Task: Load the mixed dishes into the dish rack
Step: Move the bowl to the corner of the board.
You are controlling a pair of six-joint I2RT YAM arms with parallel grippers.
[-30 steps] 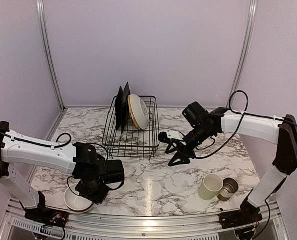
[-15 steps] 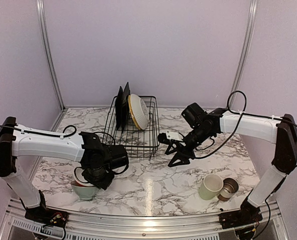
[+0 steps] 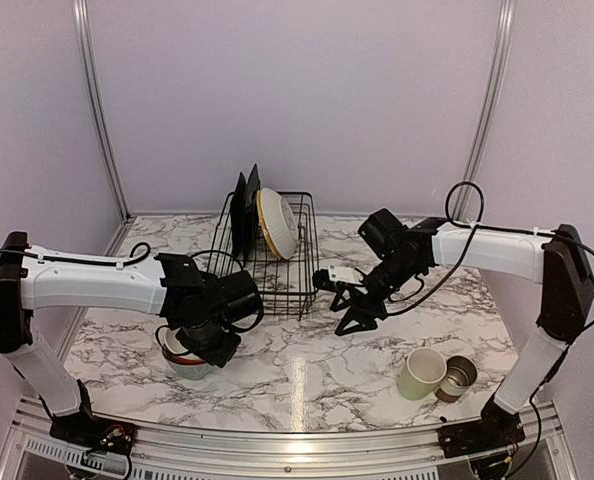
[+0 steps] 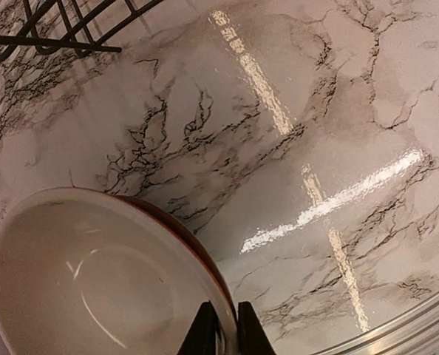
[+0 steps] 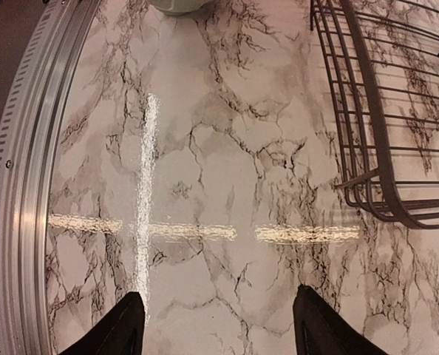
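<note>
1. The white bowl [image 4: 94,288] was pinched by its rim in the left gripper [image 4: 223,334], at the lower left of the top view.
2. The right gripper [image 5: 219,325] was held spread wide over the marble table [image 5: 205,185], beside the dish rack [image 3: 267,270].
3. Black square plates [image 3: 243,212] and the yellow plate [image 3: 277,222] were stood upright in the rack.
4. The pale green mug [image 3: 420,373] and the small cup [image 3: 458,375] were set side by side at lower right.
</note>
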